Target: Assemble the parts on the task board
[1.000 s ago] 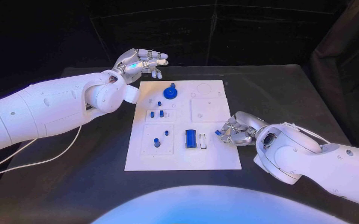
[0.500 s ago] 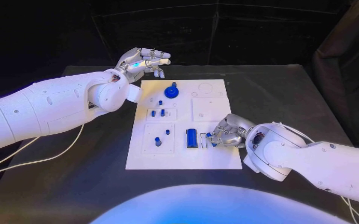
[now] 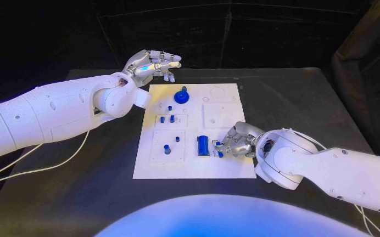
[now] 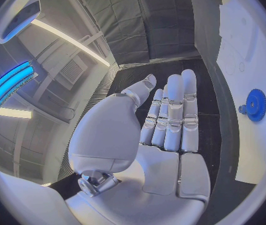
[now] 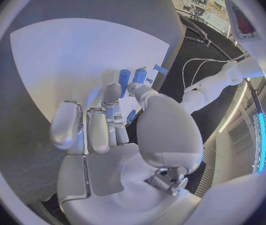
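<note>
The white task board lies mid-table. On it are a blue gear, several small blue pegs and an upright blue block. My right hand reaches over the board's near right part, fingertips just right of the block. It pinches a small blue part low over the board. In the right wrist view the right hand has that blue part between thumb and fingers. My left hand hovers beyond the board's far left corner, holding nothing. In the left wrist view the left hand points past the gear.
The black table surrounds the board on every side. A white cable from my left arm trails over the table's left side. Dark curtains stand behind the table.
My right hand has moved left from the board's right edge to beside the blue block, carrying the small blue part. The left hand has stayed almost still.
</note>
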You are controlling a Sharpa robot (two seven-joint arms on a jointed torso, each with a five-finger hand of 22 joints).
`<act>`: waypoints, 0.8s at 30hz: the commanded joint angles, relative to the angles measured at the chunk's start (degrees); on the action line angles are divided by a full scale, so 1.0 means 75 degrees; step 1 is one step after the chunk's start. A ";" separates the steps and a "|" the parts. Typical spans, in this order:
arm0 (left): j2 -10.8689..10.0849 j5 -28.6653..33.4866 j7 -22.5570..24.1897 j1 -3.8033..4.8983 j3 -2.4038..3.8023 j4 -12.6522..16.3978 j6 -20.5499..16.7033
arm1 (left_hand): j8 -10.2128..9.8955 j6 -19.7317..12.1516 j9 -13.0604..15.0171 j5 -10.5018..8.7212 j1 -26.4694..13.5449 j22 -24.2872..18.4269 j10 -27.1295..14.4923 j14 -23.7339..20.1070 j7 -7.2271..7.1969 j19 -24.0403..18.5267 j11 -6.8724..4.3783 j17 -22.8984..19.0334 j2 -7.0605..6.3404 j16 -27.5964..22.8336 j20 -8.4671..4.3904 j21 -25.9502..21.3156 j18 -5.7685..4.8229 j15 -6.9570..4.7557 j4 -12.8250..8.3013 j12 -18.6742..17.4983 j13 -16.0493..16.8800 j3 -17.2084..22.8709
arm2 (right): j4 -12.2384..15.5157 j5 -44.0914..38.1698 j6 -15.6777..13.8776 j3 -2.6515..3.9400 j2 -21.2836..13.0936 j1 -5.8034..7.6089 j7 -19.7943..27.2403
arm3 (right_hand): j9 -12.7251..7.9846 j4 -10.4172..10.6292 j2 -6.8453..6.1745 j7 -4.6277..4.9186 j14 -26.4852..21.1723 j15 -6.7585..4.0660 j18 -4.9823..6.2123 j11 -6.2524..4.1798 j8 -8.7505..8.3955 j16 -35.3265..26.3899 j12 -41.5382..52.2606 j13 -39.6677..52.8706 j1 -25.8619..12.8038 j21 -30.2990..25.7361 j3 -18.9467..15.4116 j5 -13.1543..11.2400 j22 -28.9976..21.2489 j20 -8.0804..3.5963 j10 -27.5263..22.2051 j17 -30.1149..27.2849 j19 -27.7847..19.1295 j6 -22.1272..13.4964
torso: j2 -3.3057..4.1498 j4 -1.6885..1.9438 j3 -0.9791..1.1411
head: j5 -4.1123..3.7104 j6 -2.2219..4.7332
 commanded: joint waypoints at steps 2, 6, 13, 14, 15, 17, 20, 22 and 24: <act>-0.0002 0.0032 0.0013 0.0012 0.0007 0.0022 0.0074 | -0.0029 -0.0027 -0.0001 0.0038 -0.0004 -0.0007 -0.0053 -0.0055 -0.0009 0.0053 0.0016 -0.0007 0.0067 0.0004 0.0020 -0.0025 0.0098 0.0010 -0.0013 0.0022 0.0002 -0.0048 | 0.0020 -0.0145 0.0001 0.0004 0.0050 0.0010 0.0006 | 0.0016 -0.0003 -0.0006 -0.0004 0.0351 -0.0038 -0.0141 -0.0013 0.0025 0.0038 0.0040 0.0064 -0.0103 0.0043 -0.0096 -0.0001 0.0007 -0.0013 0.0065 0.0005 0.0036 0.0062 | 0.0000 0.0001 0.0008 | 0.0008 0.0015; -0.0005 0.0032 0.0005 0.0013 0.0007 0.0029 0.0086 | -0.0029 -0.0027 -0.0001 0.0038 -0.0004 -0.0007 -0.0053 -0.0055 -0.0009 0.0053 0.0016 -0.0007 0.0067 0.0004 0.0020 -0.0025 0.0098 0.0010 -0.0013 0.0022 0.0002 -0.0048 | -0.0009 -0.0230 -0.0044 0.0004 0.0095 0.0010 0.0006 | 0.0028 0.0007 -0.0003 -0.0008 0.0350 -0.0040 -0.0141 -0.0015 0.0031 0.0036 0.0030 0.0063 -0.0136 0.0042 -0.0142 -0.0027 0.0004 -0.0016 0.0067 0.0002 0.0036 0.0069 | -0.0005 -0.0007 -0.0004 | 0.0017 0.0002; -0.0010 0.0032 -0.0005 0.0014 0.0007 0.0045 0.0103 | -0.0034 -0.0039 -0.0003 0.0038 -0.0014 -0.0011 -0.0065 -0.0058 -0.0003 0.0054 0.0022 -0.0011 0.0065 0.0005 0.0022 -0.0031 0.0097 0.0014 -0.0007 0.0022 0.0001 -0.0063 | -0.0091 -0.0273 -0.0095 0.0004 0.0177 0.0011 0.0022 | 0.0063 0.0072 0.0012 -0.0011 0.0349 -0.0043 -0.0142 -0.0016 0.0033 0.0035 0.0029 0.0086 -0.0277 0.0041 -0.0331 -0.0046 0.0007 -0.0021 0.0080 0.0006 0.0037 0.0076 | -0.0007 -0.0004 -0.0005 | 0.0016 -0.0001; -0.0012 0.0032 -0.0005 0.0015 0.0007 0.0047 0.0103 | -0.0034 -0.0039 -0.0003 0.0038 -0.0014 -0.0011 -0.0065 -0.0058 -0.0003 0.0054 0.0022 -0.0011 0.0065 0.0005 0.0022 -0.0031 0.0097 0.0014 -0.0007 0.0022 0.0001 -0.0063 | -0.0103 -0.0275 -0.0093 0.0004 0.0186 0.0011 0.0021 | 0.0063 0.0072 0.0013 -0.0011 0.0349 -0.0043 -0.0142 -0.0016 0.0033 0.0036 0.0029 0.0086 -0.0278 0.0041 -0.0332 -0.0046 0.0007 -0.0021 0.0080 0.0006 0.0037 0.0076 | -0.0005 -0.0001 -0.0005 | 0.0014 -0.0003; -0.0014 0.0032 -0.0006 0.0015 0.0007 0.0049 0.0103 | -0.0034 -0.0039 -0.0003 0.0038 -0.0014 -0.0011 -0.0065 -0.0058 -0.0003 0.0054 0.0022 -0.0011 0.0065 0.0005 0.0022 -0.0031 0.0097 0.0014 -0.0007 0.0022 0.0001 -0.0063 | -0.0116 -0.0276 -0.0080 0.0004 0.0195 0.0011 0.0018 | 0.0072 0.0087 0.0010 -0.0009 0.0348 -0.0043 -0.0142 -0.0015 0.0031 0.0034 0.0018 0.0084 -0.0312 0.0039 -0.0392 -0.0046 0.0006 -0.0022 0.0079 0.0005 0.0037 0.0074 | -0.0004 0.0000 -0.0004 | 0.0012 -0.0005; -0.0016 0.0032 -0.0008 0.0015 0.0007 0.0052 0.0109 | -0.0034 -0.0039 -0.0003 0.0038 -0.0014 -0.0011 -0.0065 -0.0058 -0.0003 0.0054 0.0022 -0.0011 0.0065 0.0005 0.0022 -0.0031 0.0097 0.0014 -0.0007 0.0022 0.0001 -0.0063 | -0.0145 -0.0278 -0.0040 0.0004 0.0207 0.0011 0.0004 | 0.0085 0.0140 -0.0008 -0.0003 0.0345 -0.0036 -0.0142 -0.0008 0.0026 0.0027 0.0010 0.0090 -0.0413 0.0036 -0.0530 -0.0173 0.0003 -0.0020 0.0082 -0.0005 0.0036 0.0072 | -0.0006 0.0000 -0.0003 | 0.0010 -0.0007; -0.0022 0.0033 -0.0022 0.0016 0.0008 0.0059 0.0145 | -0.0037 -0.0045 -0.0004 0.0038 -0.0026 -0.0015 -0.0070 -0.0061 0.0000 0.0053 0.0025 -0.0014 0.0063 0.0006 0.0025 -0.0036 0.0095 0.0018 0.0000 0.0023 0.0000 -0.0077 | -0.0189 -0.0280 -0.0014 0.0005 0.0220 0.0011 -0.0011 | 0.0115 0.0304 -0.0049 -0.0018 0.0339 -0.0038 -0.0139 0.0005 0.0003 0.0011 -0.0011 0.0110 -0.0672 0.0024 -0.1021 -0.0778 -0.0009 -0.0011 0.0078 -0.0020 0.0030 0.0060 | -0.0007 0.0001 -0.0004 | 0.0012 -0.0007; -0.0025 0.0033 -0.0030 0.0017 0.0008 0.0063 0.0161 | -0.0037 -0.0046 -0.0004 0.0038 -0.0030 -0.0016 -0.0071 -0.0061 0.0001 0.0053 0.0026 -0.0014 0.0062 0.0006 0.0026 -0.0038 0.0095 0.0019 0.0002 0.0024 0.0000 -0.0081 | -0.0210 -0.0281 -0.0006 0.0005 0.0224 0.0011 -0.0016 | 0.0129 0.0331 -0.0035 -0.0009 0.0336 -0.0033 -0.0139 -0.0003 -0.0007 0.0004 -0.0017 0.0123 -0.0690 0.0020 -0.1186 -0.0951 -0.0013 -0.0013 0.0071 -0.0029 0.0028 0.0054 | -0.0004 0.0000 -0.0004 | 0.0019 -0.0005; -0.0027 0.0033 -0.0037 0.0017 0.0008 0.0065 0.0172 | -0.0037 -0.0047 -0.0004 0.0038 -0.0036 -0.0018 -0.0073 -0.0063 0.0001 0.0053 0.0027 -0.0016 0.0062 0.0007 0.0027 -0.0040 0.0095 0.0021 0.0006 0.0025 0.0000 -0.0086 | -0.0227 -0.0281 0.0005 0.0005 0.0228 0.0011 -0.0021 | 0.0134 0.0335 -0.0017 -0.0009 0.0335 -0.0033 -0.0137 -0.0004 -0.0011 -0.0002 -0.0019 0.0130 -0.0676 0.0015 -0.1247 -0.0993 -0.0022 -0.0014 0.0067 -0.0036 0.0025 0.0051 | -0.0006 -0.0002 -0.0003 | 0.0020 -0.0004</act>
